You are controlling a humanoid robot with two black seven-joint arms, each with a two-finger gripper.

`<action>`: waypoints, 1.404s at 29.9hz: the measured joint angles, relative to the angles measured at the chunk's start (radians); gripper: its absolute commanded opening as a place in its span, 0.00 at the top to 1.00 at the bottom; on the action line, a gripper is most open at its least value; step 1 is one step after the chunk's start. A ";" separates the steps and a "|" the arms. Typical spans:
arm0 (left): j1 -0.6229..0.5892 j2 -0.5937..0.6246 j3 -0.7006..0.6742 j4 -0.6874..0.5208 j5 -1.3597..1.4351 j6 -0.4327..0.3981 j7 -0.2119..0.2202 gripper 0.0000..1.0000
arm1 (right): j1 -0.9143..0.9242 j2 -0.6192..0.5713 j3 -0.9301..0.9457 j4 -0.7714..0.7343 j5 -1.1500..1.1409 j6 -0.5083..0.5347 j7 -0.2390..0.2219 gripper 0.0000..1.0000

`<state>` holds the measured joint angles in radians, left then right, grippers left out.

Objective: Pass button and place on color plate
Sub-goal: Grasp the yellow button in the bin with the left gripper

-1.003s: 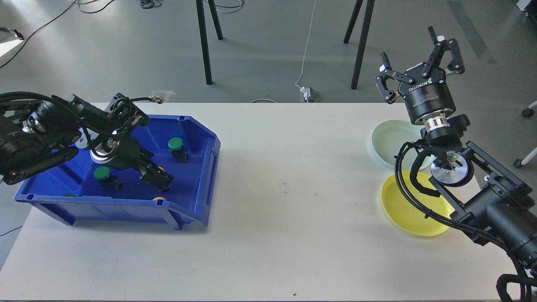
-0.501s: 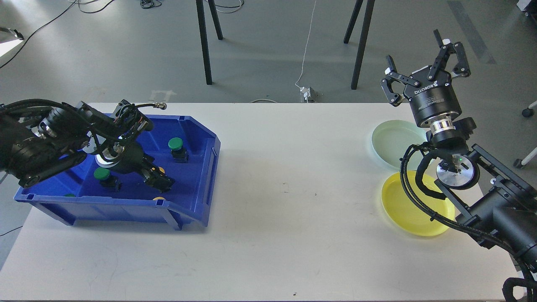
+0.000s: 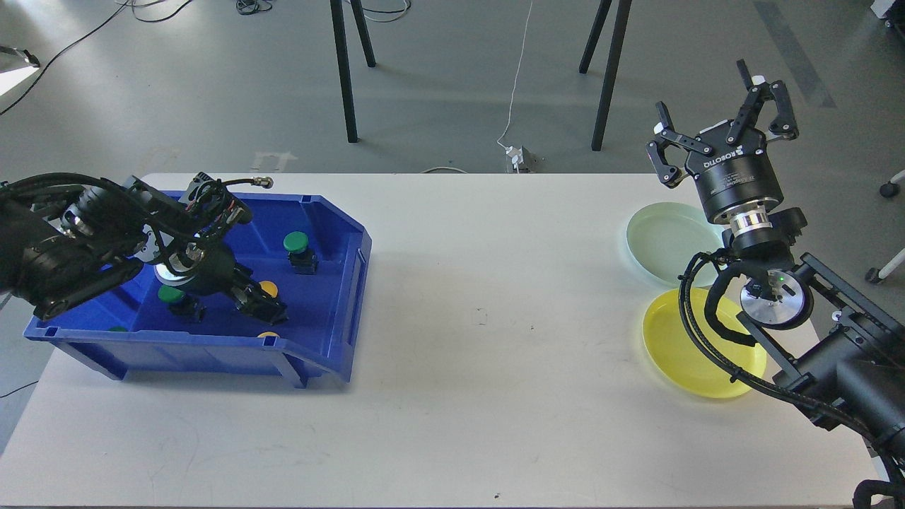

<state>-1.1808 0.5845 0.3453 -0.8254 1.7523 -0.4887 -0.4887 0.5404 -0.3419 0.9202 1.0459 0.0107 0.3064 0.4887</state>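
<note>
Reaching left claw (image 3: pixel 265 305) into bin (image 3: pixel 332 233)

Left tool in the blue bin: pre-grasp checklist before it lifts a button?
1. Left tool down inside blue bin: ok.
2. Left tool closed on yellow button: cannot tell, fingers dark and bunched.
3. Green buttons apart from the tool tip: ok.
4. Right tool open, empty, raised for handover: ok.
5. Yellow plate free of buttons: ok, though the right arm overlaps its far edge.
6. Pale green plate free of buttons: ok.
</note>
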 measured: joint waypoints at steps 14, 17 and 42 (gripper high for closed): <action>0.014 -0.035 0.000 0.053 -0.002 0.000 0.000 0.30 | -0.005 -0.005 0.002 0.000 0.000 0.000 0.000 0.01; 0.025 -0.052 0.000 0.083 -0.002 0.000 0.000 0.34 | -0.009 -0.005 0.002 0.000 0.000 0.000 0.000 0.01; 0.033 -0.058 -0.002 0.101 0.000 0.000 0.000 1.00 | -0.011 -0.005 0.002 0.000 0.000 0.000 0.000 0.01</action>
<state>-1.1483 0.5266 0.3432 -0.7241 1.7520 -0.4887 -0.4884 0.5292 -0.3467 0.9220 1.0463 0.0108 0.3069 0.4887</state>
